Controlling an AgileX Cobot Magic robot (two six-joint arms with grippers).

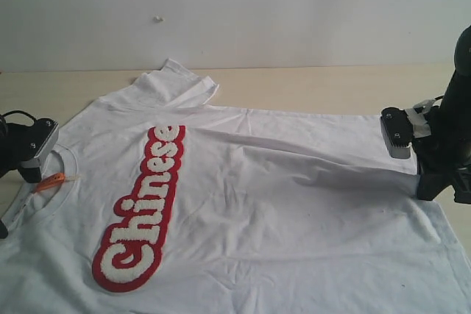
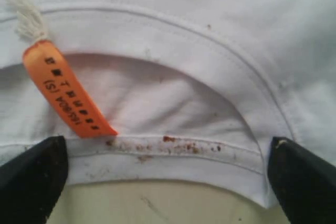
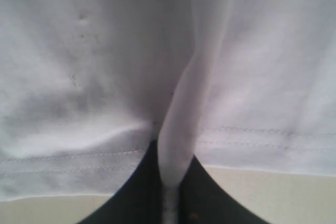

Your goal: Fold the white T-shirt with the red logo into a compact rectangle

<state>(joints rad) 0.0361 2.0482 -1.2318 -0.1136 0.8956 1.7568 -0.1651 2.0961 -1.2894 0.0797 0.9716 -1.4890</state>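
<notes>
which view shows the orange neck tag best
The left wrist view: the orange tag is close and sharp, its black print visible, lying at the collar. The exterior view shows it only as a small orange sliver at the neck. The right wrist view does not show it.

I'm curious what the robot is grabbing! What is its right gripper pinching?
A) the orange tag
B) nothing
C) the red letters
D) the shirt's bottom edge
D: the right wrist view shows the right gripper shut on a raised fold of the white T-shirt at its stitched hem, away from the orange tag and the red logo.
</notes>
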